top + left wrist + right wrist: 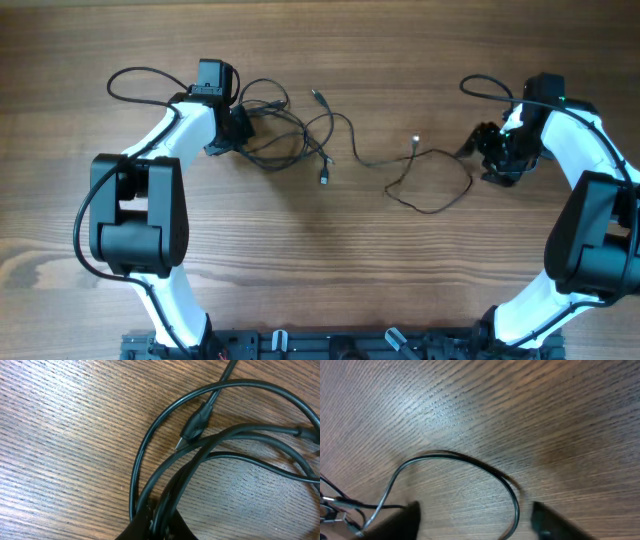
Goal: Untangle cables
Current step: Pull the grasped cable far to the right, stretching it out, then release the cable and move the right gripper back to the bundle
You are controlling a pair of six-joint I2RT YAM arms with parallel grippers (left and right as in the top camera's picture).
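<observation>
The cables [197,422] run left to right across the table [330,260] — knotted bunch pinched in the left gripper [240,128], loose loop lying between the spread fingers [395,522] of the nearer right gripper [478,150].

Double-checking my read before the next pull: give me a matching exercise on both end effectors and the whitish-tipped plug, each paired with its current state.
Things:
1. left end effector
2. right end effector
3. whitish-tipped plug

States:
A. open, a cable loop between its jaws
B. lying free on the table
C. shut on cable strands

Pairs: 1-C, 2-A, 3-B
</observation>
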